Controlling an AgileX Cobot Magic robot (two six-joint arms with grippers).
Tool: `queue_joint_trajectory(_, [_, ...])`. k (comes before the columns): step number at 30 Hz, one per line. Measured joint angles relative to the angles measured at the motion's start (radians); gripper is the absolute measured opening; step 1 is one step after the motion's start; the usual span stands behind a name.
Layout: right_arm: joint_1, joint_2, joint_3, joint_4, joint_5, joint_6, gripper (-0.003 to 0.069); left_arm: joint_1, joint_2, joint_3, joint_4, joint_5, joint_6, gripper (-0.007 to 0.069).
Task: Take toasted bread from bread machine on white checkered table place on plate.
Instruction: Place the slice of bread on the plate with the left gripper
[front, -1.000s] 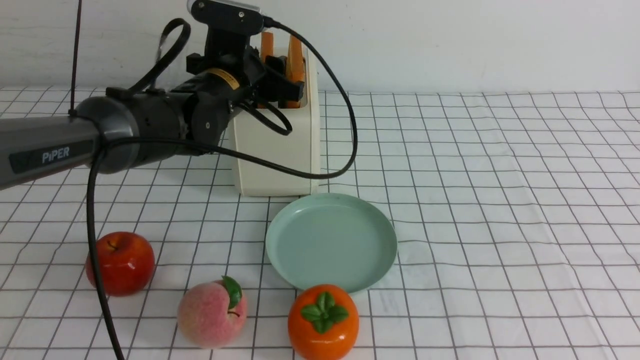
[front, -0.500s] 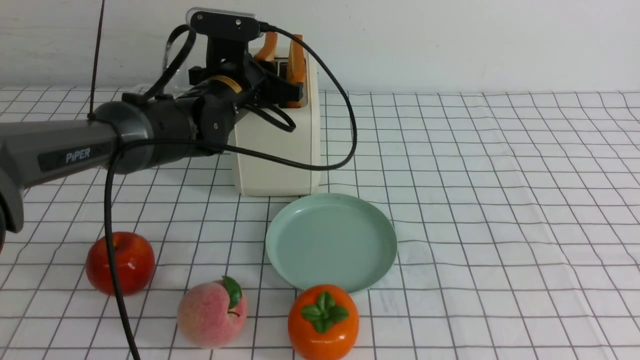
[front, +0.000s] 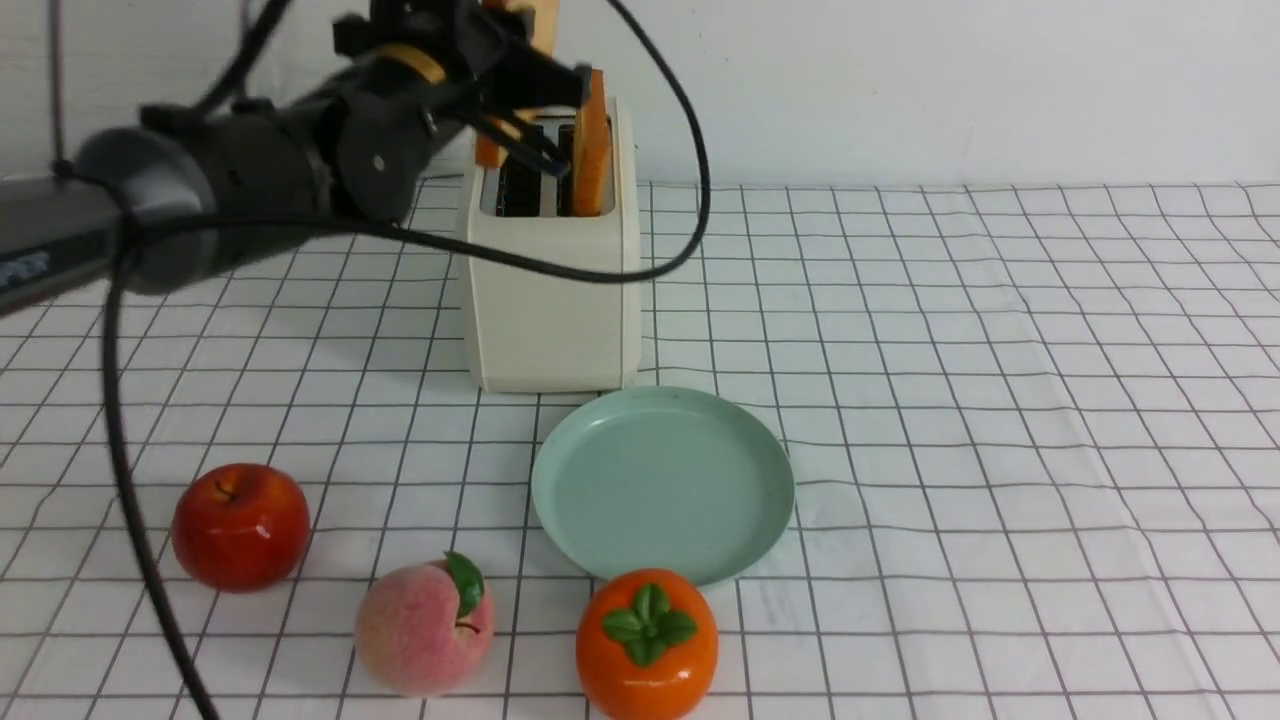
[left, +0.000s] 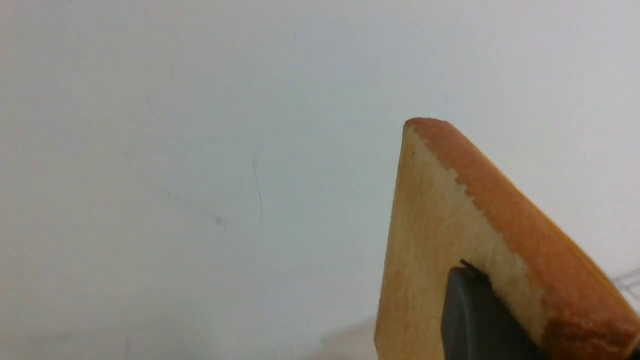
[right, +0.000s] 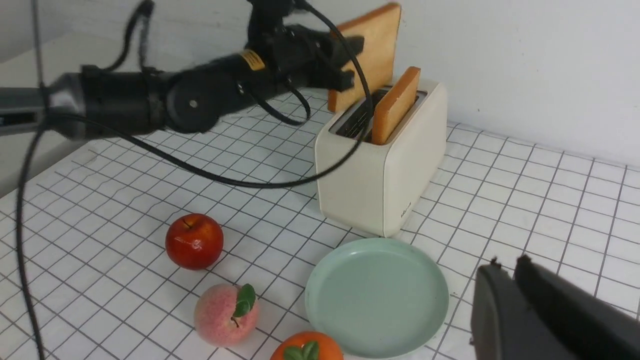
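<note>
Though lettered near its base, illegible: one cream-white boxy toaster (right: 380, 185). Two golden square toast slices: first slice (right: 375, 45) pinched in left gripper (right: 350, 60) above it, second slice (right: 397, 102) standing in right slot. Right gripper (right: 507, 280) pressed together. One mint-green round plate (right: 375, 300) just nearer.

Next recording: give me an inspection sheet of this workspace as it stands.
Surface: white checkered table, slightly wrinkled.
Job's things: one toasted slice lifted above bread machine; second slice in its right slot; plate empty.
Clutter: apple, peach, persimmon along the near side.
Grippers: left gripper shut on toasted slice; right gripper shut, empty.
Cables: black cable loops across bread machine's front.
Surroundings: white wall.
</note>
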Motion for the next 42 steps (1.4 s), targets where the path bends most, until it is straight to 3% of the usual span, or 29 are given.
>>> queue_joint_trajectory(7, [0.000,0.000,-0.012,0.010,-0.008,-0.023,-0.0017,-0.001,-0.224,0.000,0.001,0.128,0.074,0.0102])
queue_joint_trajectory(9, [0.000,0.000,-0.022,0.022,0.014,-0.024,-0.0015,-0.001,-0.323,0.000,0.003,0.362,0.084,0.0102])
queue_joint_trajectory(13, [0.000,0.000,-0.041,0.043,0.098,-0.024,-0.0011,-0.001,-0.444,0.000,0.002,0.696,0.070,0.0102])
queue_joint_trajectory(14, [0.000,0.000,-0.042,0.043,0.103,-0.023,-0.0010,-0.001,-0.455,0.000,0.001,0.714,0.063,0.0102])
queue_joint_trajectory(15, [0.000,-0.001,-0.046,0.044,0.156,-0.010,-0.0007,-0.003,-0.495,0.008,0.000,0.853,0.029,0.0102])
queue_joint_trajectory(18, [0.000,-0.005,-0.047,0.041,0.211,0.020,-0.0005,-0.025,-0.530,0.049,0.012,0.941,-0.005,0.0102])
queue_joint_trajectory(21, [0.000,-0.020,-0.047,0.025,0.272,0.046,-0.0003,-0.118,-0.555,0.168,0.086,0.960,-0.030,0.0102])
queue_joint_trajectory(25, [0.000,-0.057,-0.047,-0.014,0.316,0.070,-0.0003,-0.318,-0.526,0.361,0.317,0.838,-0.143,0.0102])
queue_joint_trajectory(31, [0.000,-0.110,-0.025,-0.058,0.316,0.078,-0.0003,-0.394,-0.375,0.393,0.767,0.682,-0.458,0.0102])
queue_joint_trajectory(32, [0.000,-0.113,-0.023,-0.059,0.316,0.078,-0.0003,-0.393,-0.369,0.393,0.767,0.680,-0.458,0.0102])
queue_joint_trajectory(33, [0.000,-0.123,-0.007,-0.071,0.316,0.078,-0.0003,-0.397,-0.310,0.393,0.916,0.667,-0.592,0.0102])
queue_joint_trajectory(35, [0.000,-0.131,0.012,-0.079,0.316,0.078,-0.0003,-0.398,-0.248,0.387,1.101,0.661,-0.742,0.0102])
queue_joint_trajectory(38, [0.000,-0.134,0.028,-0.082,0.316,0.078,-0.0001,-0.398,-0.197,0.375,1.237,0.661,-0.890,0.0102])
queue_joint_trajectory(40, [0.000,-0.134,0.046,-0.086,0.316,0.078,-0.0001,-0.398,-0.137,0.346,1.453,0.667,-1.117,0.0102])
queue_joint_trajectory(42, [0.000,-0.136,0.061,-0.088,0.316,0.078,-0.0001,-0.398,-0.106,0.329,1.602,0.669,-1.262,0.0102])
